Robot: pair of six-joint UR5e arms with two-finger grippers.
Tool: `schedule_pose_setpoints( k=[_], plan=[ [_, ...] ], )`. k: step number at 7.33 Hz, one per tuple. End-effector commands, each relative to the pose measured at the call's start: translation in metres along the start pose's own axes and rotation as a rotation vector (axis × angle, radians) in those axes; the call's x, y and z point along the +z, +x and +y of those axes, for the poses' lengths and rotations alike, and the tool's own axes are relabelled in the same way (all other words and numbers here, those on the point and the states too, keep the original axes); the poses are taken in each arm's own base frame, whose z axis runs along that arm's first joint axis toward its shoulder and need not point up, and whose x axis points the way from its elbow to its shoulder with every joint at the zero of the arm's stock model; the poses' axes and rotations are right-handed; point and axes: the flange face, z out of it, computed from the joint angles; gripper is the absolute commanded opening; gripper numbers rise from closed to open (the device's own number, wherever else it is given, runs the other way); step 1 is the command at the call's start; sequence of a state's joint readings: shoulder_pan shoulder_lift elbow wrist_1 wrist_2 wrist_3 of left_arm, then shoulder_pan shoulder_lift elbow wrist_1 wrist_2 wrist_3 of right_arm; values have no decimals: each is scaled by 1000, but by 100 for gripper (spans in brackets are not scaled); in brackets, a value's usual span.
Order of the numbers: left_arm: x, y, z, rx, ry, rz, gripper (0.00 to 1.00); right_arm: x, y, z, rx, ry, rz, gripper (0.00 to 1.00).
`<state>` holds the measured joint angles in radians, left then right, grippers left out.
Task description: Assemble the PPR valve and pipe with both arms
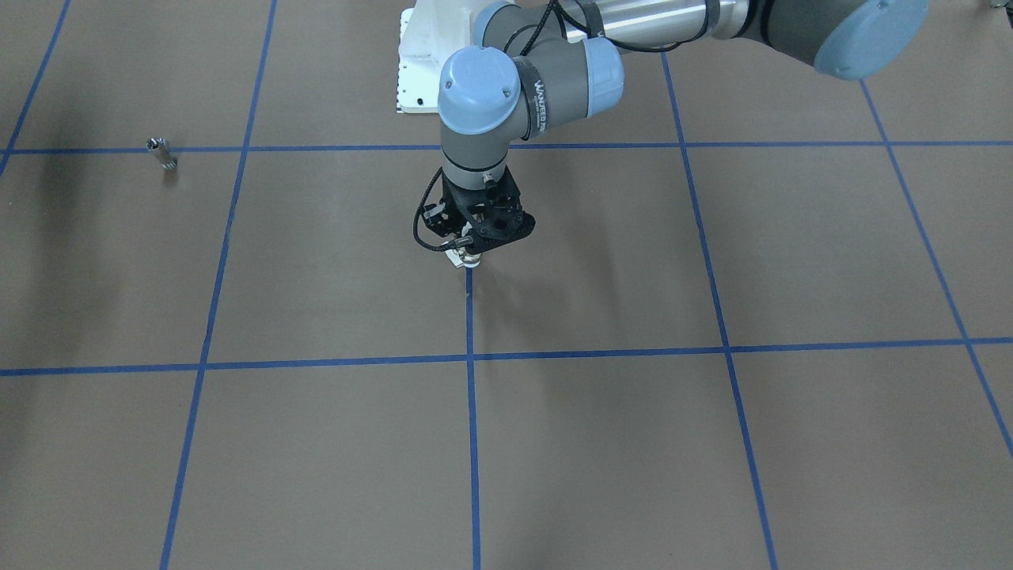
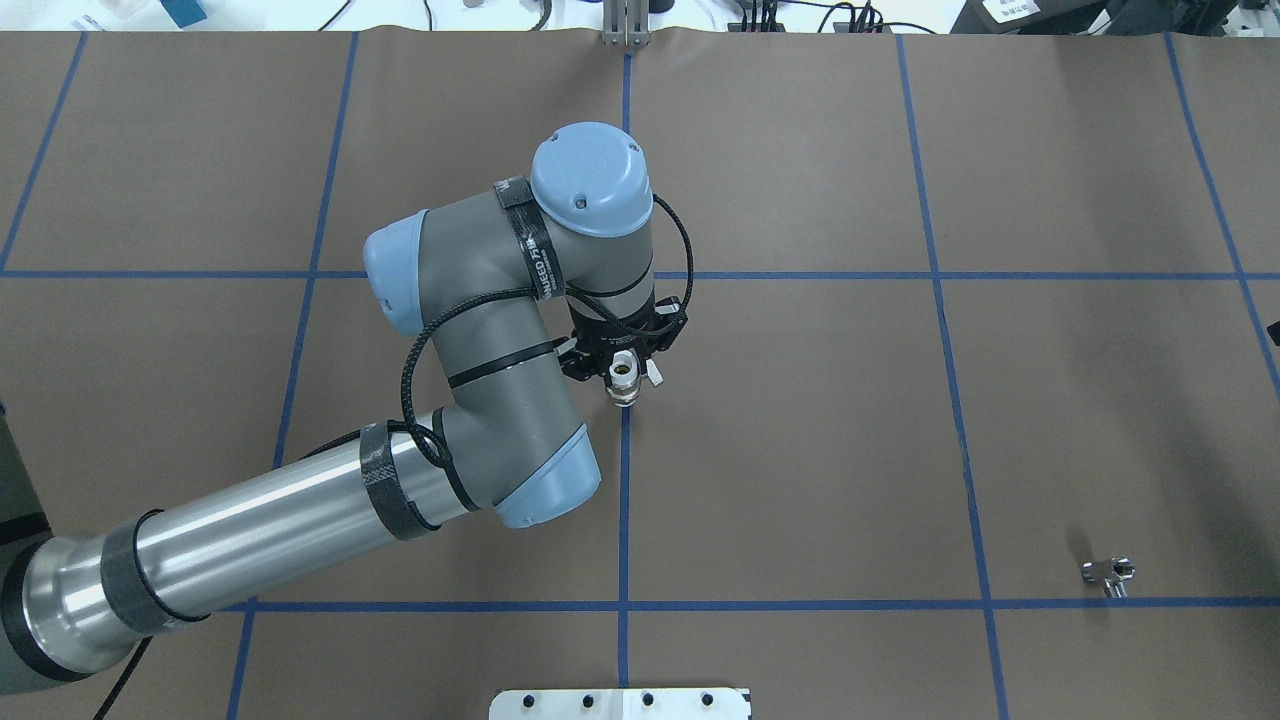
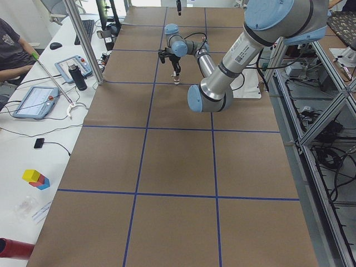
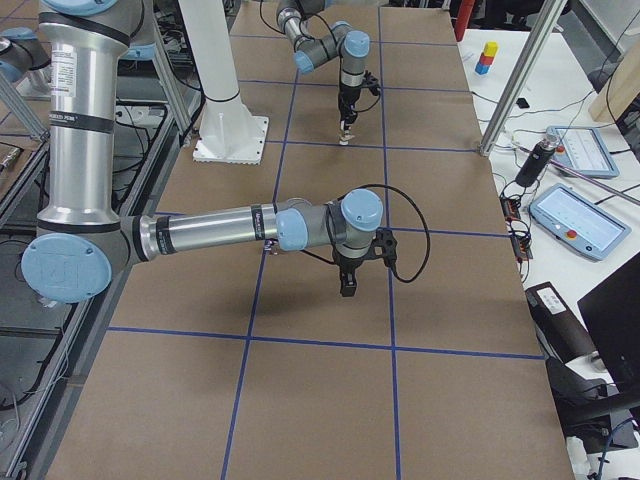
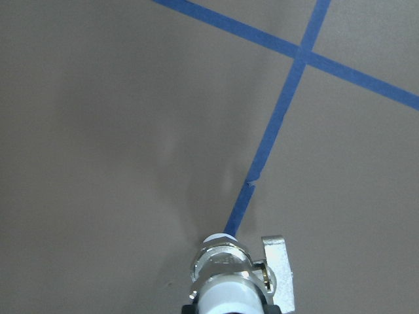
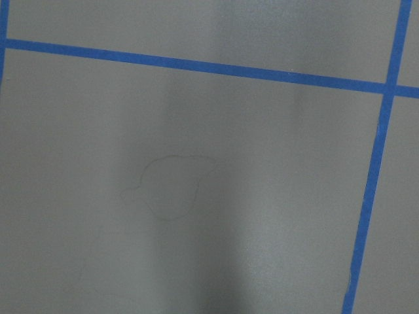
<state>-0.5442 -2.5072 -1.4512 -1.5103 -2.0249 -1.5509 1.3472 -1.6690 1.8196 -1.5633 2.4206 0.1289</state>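
Clasping 1 PPR valve (image 5: 226,275), left claw (image 2: 622,366) hangs; 1 pipe (image 2: 1108,573) lies well apart; right claw (image 4: 348,288): cannot tell.

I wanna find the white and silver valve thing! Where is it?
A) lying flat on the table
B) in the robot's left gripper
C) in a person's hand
B: the PPR valve is clamped in the left gripper, with its end sticking out below.
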Motion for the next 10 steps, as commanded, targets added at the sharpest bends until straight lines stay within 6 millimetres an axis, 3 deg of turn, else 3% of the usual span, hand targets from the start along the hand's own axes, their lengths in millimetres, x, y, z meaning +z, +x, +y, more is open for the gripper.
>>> schedule_pose_setpoints(
  k=[1,4,7,8,10],
  plan=[
    [3,-1,2,1,-3,-4,0,0,0,0,0,0,0,99],
    [4,0,4,4,-5,-4,4,1,0,0,0,-2,2,99],
    [7,-1,6,6,-8,-8,15,1,0,0,0,-2,2,99],
    [8,-2,7,6,-9,-10,30,1,0,0,-1,-1,1,99],
    [8,-1,7,9,-9,-7,42,1,0,1,1,-3,2,99]
  ],
)
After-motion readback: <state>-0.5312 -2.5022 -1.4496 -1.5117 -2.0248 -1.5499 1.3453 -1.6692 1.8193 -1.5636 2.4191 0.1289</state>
